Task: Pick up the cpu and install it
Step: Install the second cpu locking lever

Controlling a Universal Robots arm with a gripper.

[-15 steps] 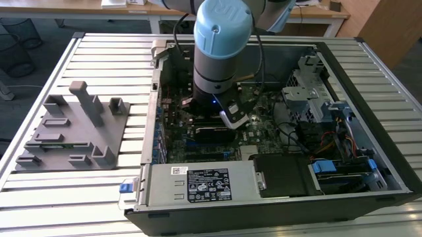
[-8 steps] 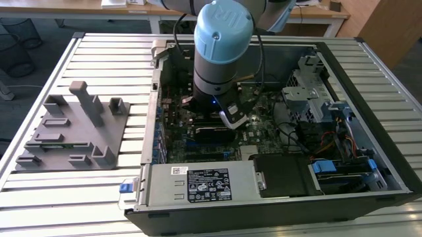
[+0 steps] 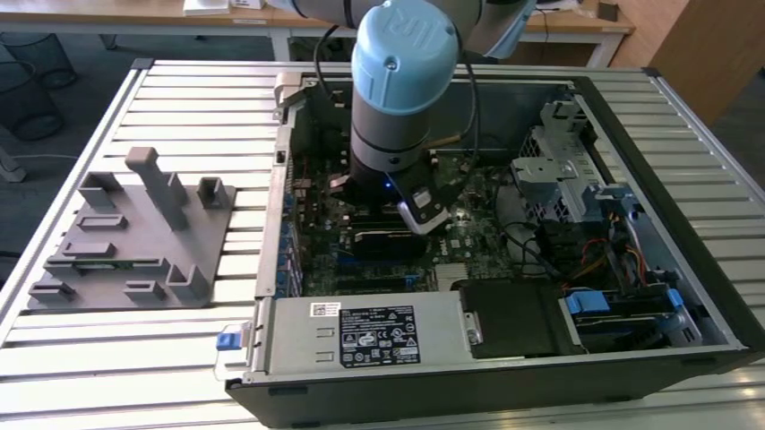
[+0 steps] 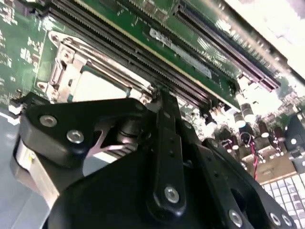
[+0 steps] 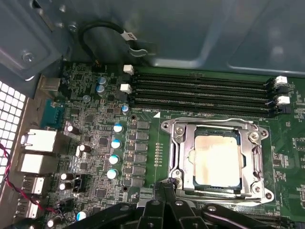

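The cpu (image 5: 217, 160), a flat pale square with a dark rim, lies in the motherboard socket inside the open metal frame (image 5: 178, 143). In the second wrist view the cpu (image 4: 102, 87) shows as a pale patch just beyond my fingertips. My gripper (image 5: 167, 185) hangs low over the socket's edge, its black fingers (image 5: 157, 202) drawn together with nothing between them. In the exterior view the gripper (image 3: 425, 217) is down inside the computer case (image 3: 705, 269), and the arm hides the socket.
Memory slots (image 5: 200, 93) run beside the socket, with capacitors (image 5: 116, 143) and rear ports (image 5: 35, 143) on the other side. A grey holder block (image 3: 132, 242) with upright posts stands on the slatted table at the exterior view's left. Drive cages and cables (image 3: 574, 197) crowd the case's right.
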